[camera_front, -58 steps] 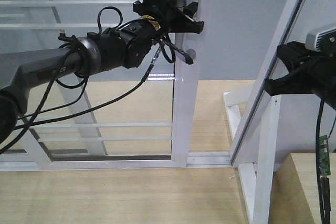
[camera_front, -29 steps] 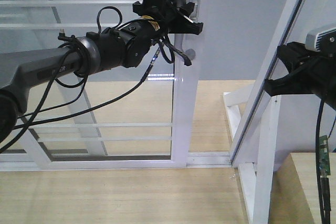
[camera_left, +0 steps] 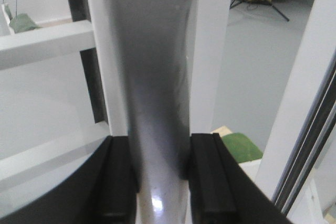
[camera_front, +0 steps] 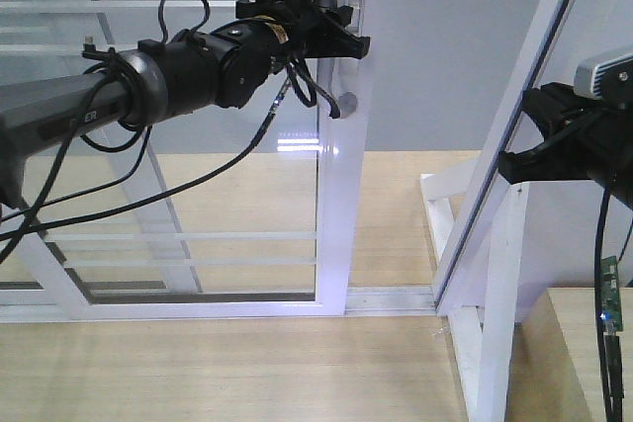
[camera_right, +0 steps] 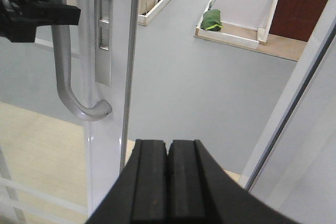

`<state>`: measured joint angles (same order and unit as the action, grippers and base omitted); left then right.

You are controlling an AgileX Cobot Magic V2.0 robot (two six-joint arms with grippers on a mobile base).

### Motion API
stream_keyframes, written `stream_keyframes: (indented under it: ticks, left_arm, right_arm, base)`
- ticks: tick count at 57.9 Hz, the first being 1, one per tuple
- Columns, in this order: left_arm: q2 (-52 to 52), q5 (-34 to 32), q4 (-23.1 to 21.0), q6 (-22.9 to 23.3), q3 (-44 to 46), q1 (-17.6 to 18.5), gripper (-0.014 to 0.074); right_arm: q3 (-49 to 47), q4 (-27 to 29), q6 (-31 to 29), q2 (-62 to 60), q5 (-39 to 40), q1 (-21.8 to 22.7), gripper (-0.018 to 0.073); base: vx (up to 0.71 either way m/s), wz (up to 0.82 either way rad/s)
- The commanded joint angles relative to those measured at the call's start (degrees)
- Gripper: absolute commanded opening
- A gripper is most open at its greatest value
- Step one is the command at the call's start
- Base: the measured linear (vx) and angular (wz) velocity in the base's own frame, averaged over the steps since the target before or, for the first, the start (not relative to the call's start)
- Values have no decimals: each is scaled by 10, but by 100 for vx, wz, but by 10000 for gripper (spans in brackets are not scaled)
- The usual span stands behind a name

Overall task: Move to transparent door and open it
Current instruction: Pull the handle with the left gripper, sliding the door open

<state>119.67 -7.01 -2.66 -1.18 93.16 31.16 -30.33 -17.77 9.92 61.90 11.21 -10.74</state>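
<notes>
The transparent door [camera_front: 334, 205] is a glass panel in a white frame with thin white bars, standing at the centre-left of the front view. Its curved grey handle [camera_front: 345, 102] runs down the right stile. My left gripper [camera_front: 341, 39] is shut on the handle [camera_left: 157, 93], and the black fingers [camera_left: 207, 177] press on both sides of it. From the right wrist, the handle [camera_right: 65, 77] and door stile [camera_right: 111, 103] lie to the left. My right gripper [camera_right: 168, 148] is shut on nothing and hangs apart from the door, at the right [camera_front: 539, 155].
A fixed white frame post [camera_front: 502, 284] with a diagonal brace [camera_front: 514, 116] stands right of the doorway. The floor track [camera_front: 391, 298] runs along the bottom. Beyond the gap lies grey floor with low trays [camera_right: 226, 27]. A wooden surface [camera_front: 579, 343] sits at lower right.
The left gripper and the door's handle edge have shifted a little to the left, so the gap beside the door is wider. The right gripper has stayed put.
</notes>
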Motion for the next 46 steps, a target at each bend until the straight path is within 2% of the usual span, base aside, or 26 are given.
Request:
stream_keyframes:
  ticks: [1,28,46]
  left_arm:
    - [-59,-5,-6,2,14,-15,0]
    - [-103,70,-5,1,11,-68,0]
    - [-134,87,-1,0,11,-113,0]
  right_arm:
    - [-17,2,-3,-10,41,3,-6]
    - [-17,2,-16,-10,37,3,-6]
    - [-17,2,-16,-10,37,3,-6]
  base:
    - [0,0]
    - [0,0]
    - [0,0]
